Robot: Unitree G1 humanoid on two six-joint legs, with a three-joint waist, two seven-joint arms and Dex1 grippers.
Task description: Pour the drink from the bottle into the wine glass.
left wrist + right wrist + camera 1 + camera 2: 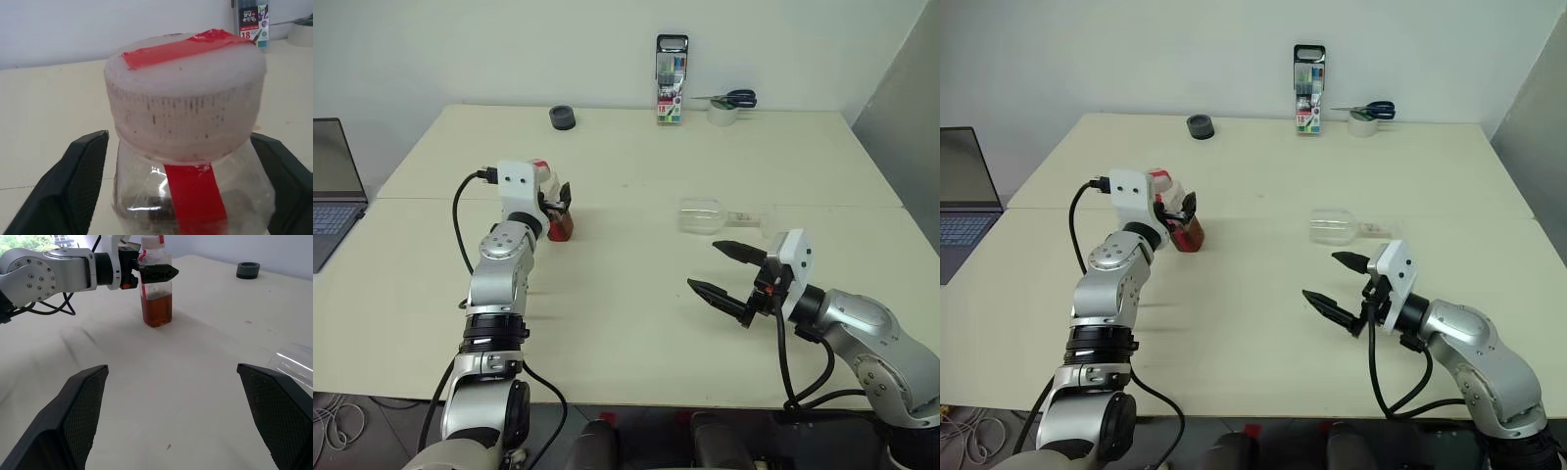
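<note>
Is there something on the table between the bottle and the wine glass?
Nothing visible stands between them. The bottle stands upright between the left gripper's fingers; bare table runs from it to the wine glass, which lies on its side.

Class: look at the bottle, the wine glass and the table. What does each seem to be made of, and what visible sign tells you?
Bottle: likely clear plastic, thin glossy walls showing the amber drink, with a pale ribbed cap and red tape strip. Wine glass: clear, lying on its side; glass or plastic, can't tell. Table: smooth matte cream top, probably laminate.
</note>
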